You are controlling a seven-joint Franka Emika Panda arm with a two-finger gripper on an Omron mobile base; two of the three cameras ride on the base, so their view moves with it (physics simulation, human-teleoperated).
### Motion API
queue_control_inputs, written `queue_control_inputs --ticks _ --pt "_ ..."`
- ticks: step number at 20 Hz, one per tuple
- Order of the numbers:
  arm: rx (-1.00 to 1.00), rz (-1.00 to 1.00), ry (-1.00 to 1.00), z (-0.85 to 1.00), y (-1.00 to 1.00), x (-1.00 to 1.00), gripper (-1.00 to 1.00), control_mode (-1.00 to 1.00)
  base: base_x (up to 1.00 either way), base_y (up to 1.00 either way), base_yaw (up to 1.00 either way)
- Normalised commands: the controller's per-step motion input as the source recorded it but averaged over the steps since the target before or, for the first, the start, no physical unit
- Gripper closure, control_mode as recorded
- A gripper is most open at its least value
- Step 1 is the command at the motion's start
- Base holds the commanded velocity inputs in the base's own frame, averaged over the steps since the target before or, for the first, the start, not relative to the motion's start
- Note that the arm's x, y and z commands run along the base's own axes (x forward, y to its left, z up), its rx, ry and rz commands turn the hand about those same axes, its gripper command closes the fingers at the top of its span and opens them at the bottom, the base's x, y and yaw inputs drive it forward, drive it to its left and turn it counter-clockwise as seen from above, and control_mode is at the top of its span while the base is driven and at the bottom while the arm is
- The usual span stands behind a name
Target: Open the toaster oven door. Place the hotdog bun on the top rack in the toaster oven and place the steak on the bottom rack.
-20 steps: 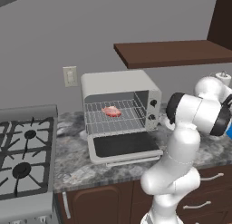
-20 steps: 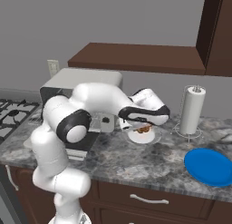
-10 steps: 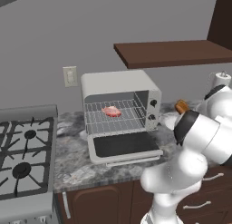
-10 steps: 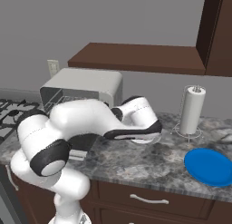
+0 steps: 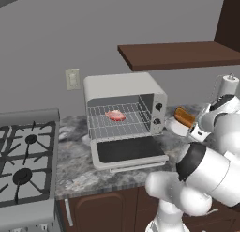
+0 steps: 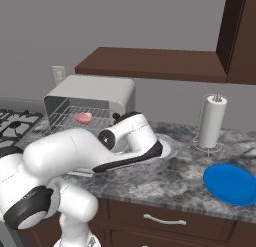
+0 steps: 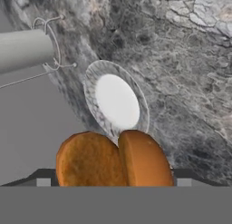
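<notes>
My fingers (image 5: 193, 127) stand wide and hold the hotdog bun (image 5: 184, 117) by its sides. The bun hangs clear of the white dish (image 5: 174, 128), just above its left rim. Looking along my hand, the bun (image 7: 113, 159) sits close at the bottom, and the dish (image 7: 117, 100) lies bare past it on the grey stone desk (image 7: 181, 82).

The toaster oven (image 5: 124, 88) stands toward the back of the desk, left of the dish and right of the stove (image 5: 23, 156). Its door (image 5: 129, 150) is dropped flat, reaching toward the desk's front edge. The steak (image 5: 115, 115) lies on a wire rack (image 5: 101, 120) inside, near the middle. I cannot tell whether that is the upper or the lower shelf.

The paper towel roll (image 6: 211, 122) stands upright near the back edge, right of the dish. The blue plate (image 6: 231, 183) rests near the front right corner, well apart from the bun.
</notes>
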Motion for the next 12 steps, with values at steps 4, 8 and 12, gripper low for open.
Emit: queue_control_inputs --ticks 4,8,12 --pt "-0.02 0.16 0.18 0.8 0.23 -0.11 1.0 -1.0 0.0 0.0 0.0" --pt "-0.01 0.17 0.22 0.79 0.22 -0.12 1.0 -1.0 0.0 0.0 0.0" --pt "0.0 0.18 0.15 0.76 0.3 0.0 1.0 -1.0 0.0 0.0 0.0"
